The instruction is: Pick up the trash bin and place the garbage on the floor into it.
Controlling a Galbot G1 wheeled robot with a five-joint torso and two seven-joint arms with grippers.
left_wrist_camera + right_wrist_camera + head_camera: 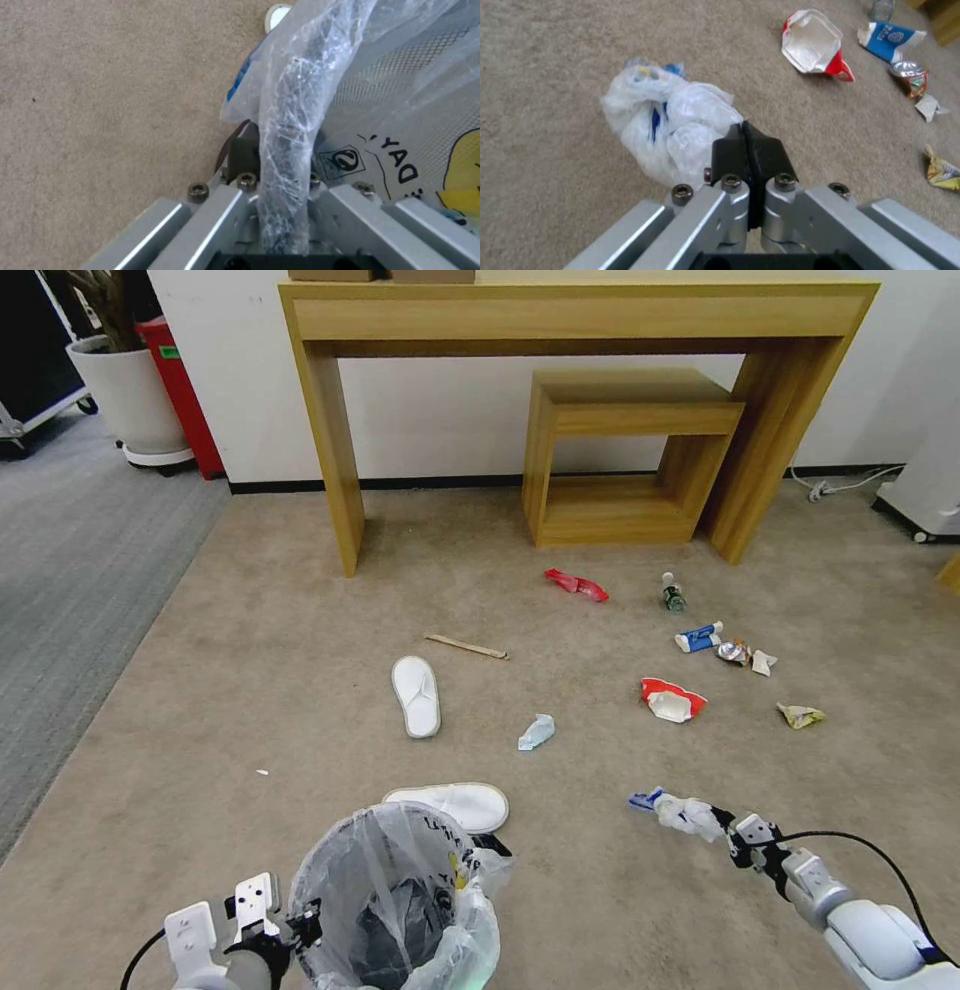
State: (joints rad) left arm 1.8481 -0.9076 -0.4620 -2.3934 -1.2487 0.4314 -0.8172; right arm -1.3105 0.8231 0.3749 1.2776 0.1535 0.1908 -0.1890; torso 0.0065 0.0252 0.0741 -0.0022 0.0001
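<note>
Head view: the left gripper (300, 925) sits at the lower left, clamped on the rim of the bin (395, 900), which fills the bottom centre with its clear bag bunched over the top. The right gripper (738, 835) reaches in from the lower right, pinching a crumpled white bag (685, 813) that juts out toward the frame's centre. Garbage lies across the carpet: two slippers (416, 695), a stick (466, 646), a tissue (537, 732), a red wrapper (576, 585), a bottle (673, 593), a cup (672, 699).

To do this well, I'd say the right arm should carry the bag over the bin's mouth before letting go, with the left holding the bin level and tilted toward it.

Left wrist view: jaws shut on the bagged rim, the plastic pinched between them at lower centre. A slipper's edge (276, 15) peeps in at the top. The bin's mesh wall shows through the plastic on the right; how deep the bin is or what lies in it, I can't tell.

Right wrist view: the black fingertips (730, 153) meet at centre, almost fully closed, with the bag bulging to their left. Just how much plastic they grip is hidden behind them. The cup, a blue packet (890, 39) and a can (910, 77) sit upper right; a yellow scrap (942, 170) is cut off at the right edge.
</note>
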